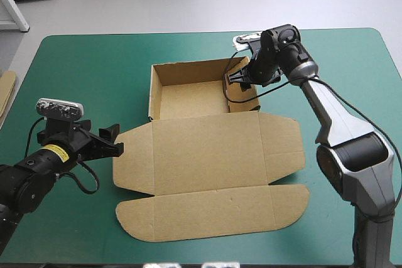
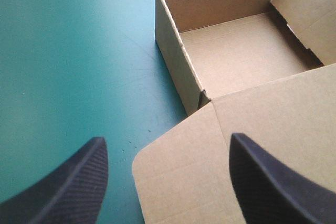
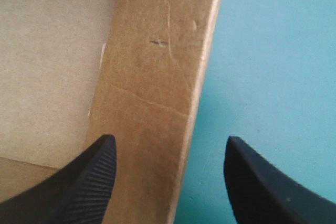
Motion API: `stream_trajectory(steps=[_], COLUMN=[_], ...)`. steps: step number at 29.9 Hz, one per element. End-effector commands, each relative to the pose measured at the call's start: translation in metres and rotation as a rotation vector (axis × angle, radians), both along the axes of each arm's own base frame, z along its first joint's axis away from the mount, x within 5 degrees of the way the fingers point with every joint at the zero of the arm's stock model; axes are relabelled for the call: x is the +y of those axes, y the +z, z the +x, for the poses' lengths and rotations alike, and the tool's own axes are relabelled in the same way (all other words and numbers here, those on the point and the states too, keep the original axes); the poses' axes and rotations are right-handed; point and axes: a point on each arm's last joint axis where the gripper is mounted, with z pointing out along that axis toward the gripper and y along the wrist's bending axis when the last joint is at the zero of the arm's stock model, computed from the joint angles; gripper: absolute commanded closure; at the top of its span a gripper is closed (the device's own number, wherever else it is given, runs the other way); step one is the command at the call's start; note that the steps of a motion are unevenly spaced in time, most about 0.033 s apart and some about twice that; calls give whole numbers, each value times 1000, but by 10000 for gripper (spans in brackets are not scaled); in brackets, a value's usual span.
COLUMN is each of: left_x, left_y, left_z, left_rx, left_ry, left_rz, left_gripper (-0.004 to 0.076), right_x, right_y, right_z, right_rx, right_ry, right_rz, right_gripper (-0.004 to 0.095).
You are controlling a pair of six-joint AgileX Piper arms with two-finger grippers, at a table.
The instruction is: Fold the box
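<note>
Box (image 1: 207,155) sits in the middle of the table (image 1: 81,61): tray walls up on the far side, lid flat toward me. My right gripper (image 3: 167,142) is wide, straddling the tray's right wall (image 3: 152,66). My left gripper (image 2: 168,142) is wide at the lid's left flap (image 2: 173,182). Risk: that wall looks only half tucked, though it's hard to tell. A skewed pinch could buckle it or drag the tray.

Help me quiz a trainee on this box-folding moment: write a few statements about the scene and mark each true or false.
1. The box has its lid lying flat on the teal-green cover. True.
2. The right pincer is shut on the box. False: it is open, its fingers astride the tray's right wall.
3. The left pincer is open. True.
4. The left pincer is inside the tray. False: it is outside, at the lid's left flap.
</note>
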Motion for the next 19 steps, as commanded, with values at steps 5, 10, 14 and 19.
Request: stream_trajectory(steps=[5,10,14,19], left_x=[0,0,0,0], left_y=[13,13,12,12], left_z=[-1,-1,-2,-2], left_rx=[-68,-68,-66,-63], left_ry=[0,1,2,2], left_rz=[-31,-33,-30,-27], left_gripper=[244,244,244,244], right_x=[-5,-3,1,3], right_y=[16,3,-8,-12], right_z=[-2,3,6,8], right_rx=[-39,-10,23,39], right_ry=[-24,-33,-32,-31], right_rz=[16,13,29,42], right_gripper=[261,261,261,262])
